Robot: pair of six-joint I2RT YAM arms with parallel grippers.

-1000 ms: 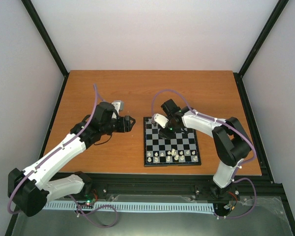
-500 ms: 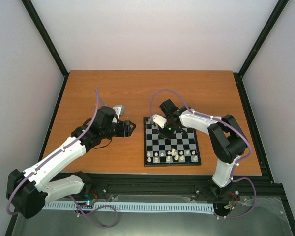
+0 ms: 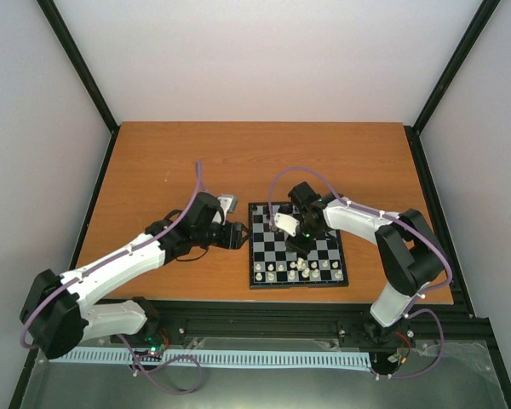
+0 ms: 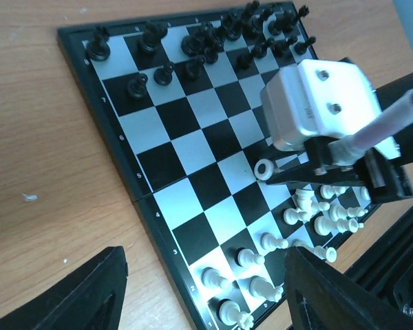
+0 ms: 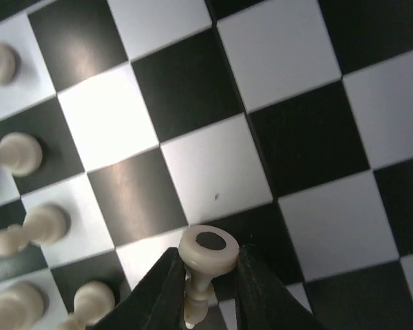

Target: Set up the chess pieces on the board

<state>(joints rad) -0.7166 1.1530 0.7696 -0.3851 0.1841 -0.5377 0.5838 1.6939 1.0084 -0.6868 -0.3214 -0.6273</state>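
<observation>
The right gripper [image 5: 203, 292] pinches a cream-white piece [image 5: 208, 249] by its round base, which is turned up. It may be a pawn, but the view is too close to be sure. It hangs over the middle squares of the board [image 4: 193, 148], which lies near the worktop's [image 3: 196, 162] near edge. The left gripper [image 3: 238, 237] hovers beside the board's left edge, its jaws wide apart and empty. Black pieces [image 4: 213, 34] crowd the board's far edge and white pieces [image 4: 275, 275] its near edge.
</observation>
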